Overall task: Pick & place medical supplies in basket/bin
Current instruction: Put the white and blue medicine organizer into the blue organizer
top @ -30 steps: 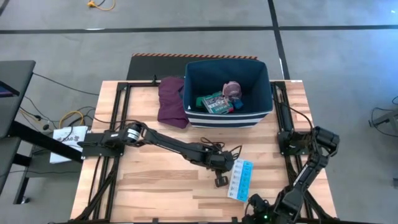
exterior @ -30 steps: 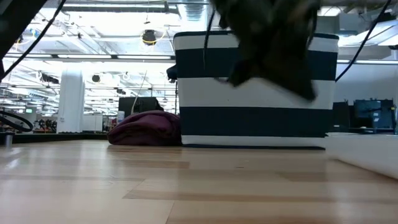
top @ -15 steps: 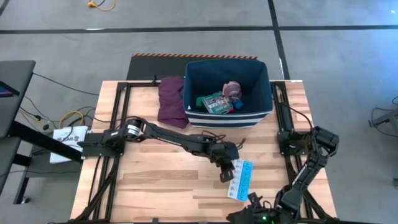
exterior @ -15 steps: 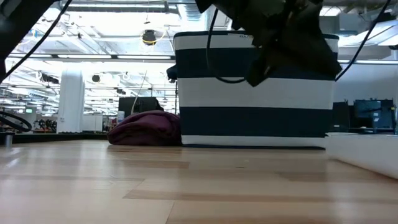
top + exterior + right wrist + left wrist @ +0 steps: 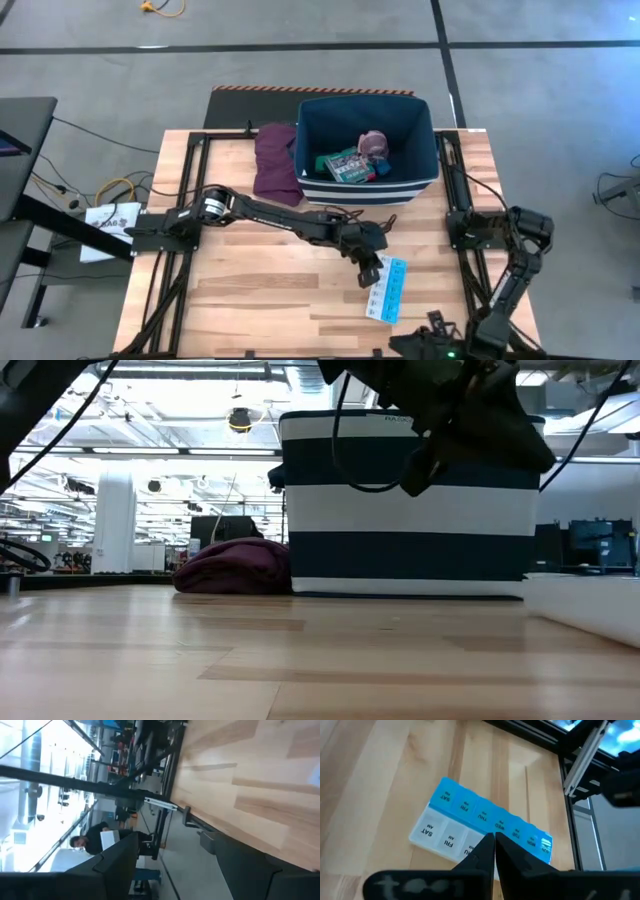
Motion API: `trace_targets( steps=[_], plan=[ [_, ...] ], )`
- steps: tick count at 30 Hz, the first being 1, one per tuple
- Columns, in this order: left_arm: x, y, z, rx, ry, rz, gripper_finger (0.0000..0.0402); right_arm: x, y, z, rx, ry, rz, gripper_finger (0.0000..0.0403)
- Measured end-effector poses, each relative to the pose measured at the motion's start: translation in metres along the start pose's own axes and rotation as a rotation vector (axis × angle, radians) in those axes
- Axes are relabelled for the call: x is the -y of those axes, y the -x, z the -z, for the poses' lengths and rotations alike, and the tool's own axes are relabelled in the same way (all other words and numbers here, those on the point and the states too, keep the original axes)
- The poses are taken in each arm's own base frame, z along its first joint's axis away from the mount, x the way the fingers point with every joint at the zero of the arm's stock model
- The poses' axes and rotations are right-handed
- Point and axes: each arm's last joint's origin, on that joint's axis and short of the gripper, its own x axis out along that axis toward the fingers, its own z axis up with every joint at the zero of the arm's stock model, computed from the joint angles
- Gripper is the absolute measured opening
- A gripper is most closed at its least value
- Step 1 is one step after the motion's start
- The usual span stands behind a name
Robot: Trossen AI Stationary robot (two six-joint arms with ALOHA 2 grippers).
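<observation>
We see the left gripper (image 5: 369,272) closed, empty, hovering over the pill box (image 5: 387,289) at lower right of the table (day-labelled lids); right gripper (image 5: 200,865) open, parked at the bottom edge.

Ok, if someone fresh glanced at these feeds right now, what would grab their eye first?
Probably the left gripper, fingers shut, stretched across the table right at the blue-white pill organizer lying on the wood near the front right. Next, the big navy bin at the far edge, already holding several supplies, with a maroon cloth folded beside it.
</observation>
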Motion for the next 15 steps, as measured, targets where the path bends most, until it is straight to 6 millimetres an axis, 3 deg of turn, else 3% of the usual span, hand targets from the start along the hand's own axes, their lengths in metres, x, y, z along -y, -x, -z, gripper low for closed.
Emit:
trace_targets(
  steps=[4, 15],
  plan=[
    [0.004, -0.001, 0.003, 0.009, 0.000, -0.054, 0.0000, -0.005, 0.015, -0.009, -0.017, 0.058, 0.014, 0.0255],
    [0.004, -0.001, 0.003, 0.041, 0.035, -0.098, 0.0000, -0.020, 0.030, -0.046, -0.184, 0.220, 0.206, 0.0255]
  ],
)
